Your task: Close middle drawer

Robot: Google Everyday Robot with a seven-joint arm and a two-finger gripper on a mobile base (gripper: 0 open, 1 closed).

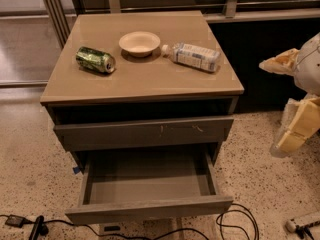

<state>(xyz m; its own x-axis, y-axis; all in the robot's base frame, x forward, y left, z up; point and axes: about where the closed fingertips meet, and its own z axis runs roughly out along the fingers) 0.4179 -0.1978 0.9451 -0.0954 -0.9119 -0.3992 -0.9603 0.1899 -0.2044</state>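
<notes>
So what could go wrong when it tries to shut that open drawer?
The gripper hangs off to the right of the cabinet, apart from the wide grey-brown wooden middle drawer, which stands pulled far out; an off-centre push might skew and jam it. A hard shove could jolt the green drinks can and the clear plastic bottle, both lying on their sides on top, so they may roll off.

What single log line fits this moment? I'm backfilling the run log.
middle drawer: open, empty | gripper: right of cabinet, off drawer | close: pending
</notes>
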